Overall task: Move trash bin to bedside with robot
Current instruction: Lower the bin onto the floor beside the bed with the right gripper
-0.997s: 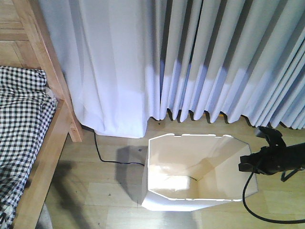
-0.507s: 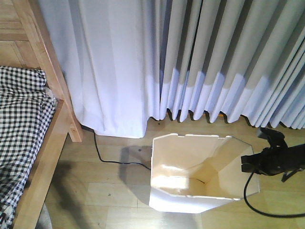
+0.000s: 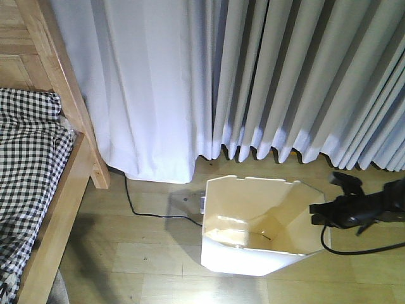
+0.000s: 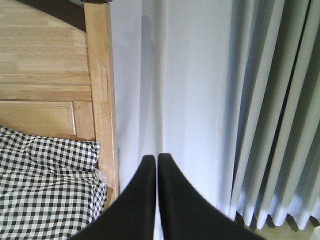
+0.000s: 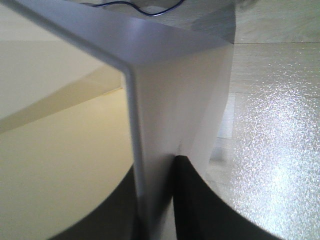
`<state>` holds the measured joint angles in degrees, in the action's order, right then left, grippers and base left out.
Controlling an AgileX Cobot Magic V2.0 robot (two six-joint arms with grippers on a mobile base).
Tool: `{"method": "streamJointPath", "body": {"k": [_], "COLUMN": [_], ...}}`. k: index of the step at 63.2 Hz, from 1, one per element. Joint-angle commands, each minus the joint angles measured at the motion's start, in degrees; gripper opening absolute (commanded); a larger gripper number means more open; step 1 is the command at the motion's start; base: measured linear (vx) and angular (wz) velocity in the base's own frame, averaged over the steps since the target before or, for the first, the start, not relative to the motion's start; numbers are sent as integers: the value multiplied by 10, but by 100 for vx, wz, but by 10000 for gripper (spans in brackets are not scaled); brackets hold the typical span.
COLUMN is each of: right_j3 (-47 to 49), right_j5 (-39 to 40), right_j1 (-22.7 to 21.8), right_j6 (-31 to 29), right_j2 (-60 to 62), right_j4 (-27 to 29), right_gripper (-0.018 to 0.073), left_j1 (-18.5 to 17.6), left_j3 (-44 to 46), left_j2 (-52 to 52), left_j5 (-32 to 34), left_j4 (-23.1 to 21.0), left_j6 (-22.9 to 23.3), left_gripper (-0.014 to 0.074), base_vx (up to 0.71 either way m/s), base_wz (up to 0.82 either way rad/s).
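The white trash bin [image 3: 253, 253] stands on the wooden floor below the curtain, right of the bed. My right gripper [image 3: 316, 212] on its thin black arm is shut on the bin's right rim; in the right wrist view the bin wall [image 5: 165, 100] runs between the two black fingers [image 5: 195, 200]. The bed [image 3: 60, 190] with light wooden frame and black-and-white checked bedding [image 3: 28, 158] is at the left. My left gripper [image 4: 153, 165] is shut and empty, held up facing the bedpost [image 4: 100, 100] and curtain.
Pale grey curtains [image 3: 266, 82] hang along the back down to the floor. A thin black cable [image 3: 142, 206] lies on the floor between bed and bin. Another black cable [image 3: 354, 250] trails from the right arm. Bare wooden floor [image 3: 145, 253] lies between bed and bin.
The right arm and the bin have shifted: the bin's right side has moved slightly left and back in view, with its right rim still gripped. The bed has not moved.
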<state>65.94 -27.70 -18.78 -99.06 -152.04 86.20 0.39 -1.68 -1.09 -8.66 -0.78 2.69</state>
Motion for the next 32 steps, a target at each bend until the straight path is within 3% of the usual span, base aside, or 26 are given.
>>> {"method": "streamJointPath", "body": {"k": [1,9,32], "right_j3": [49,104,212], "right_j5": [-104,-88,-71], "right_j1": [26,44,80], "right_j6": [52,118,162], "right_j2": [12,-29,-113], "right_j4": [26,22,-18], "right_gripper": [-6,-6,-6], "left_j1": [-2,-2,-2], "left_j3": [-16,-16,-16], "left_j2": [-6,-6,-6], "left_j5": [45,45,45], "left_j4": [-2,-2,-2], "left_j6": [5,5,5], "left_gripper": [-6,-6,-6], "base_vx": [0,0,0], "base_wz": [0,0,0]}}
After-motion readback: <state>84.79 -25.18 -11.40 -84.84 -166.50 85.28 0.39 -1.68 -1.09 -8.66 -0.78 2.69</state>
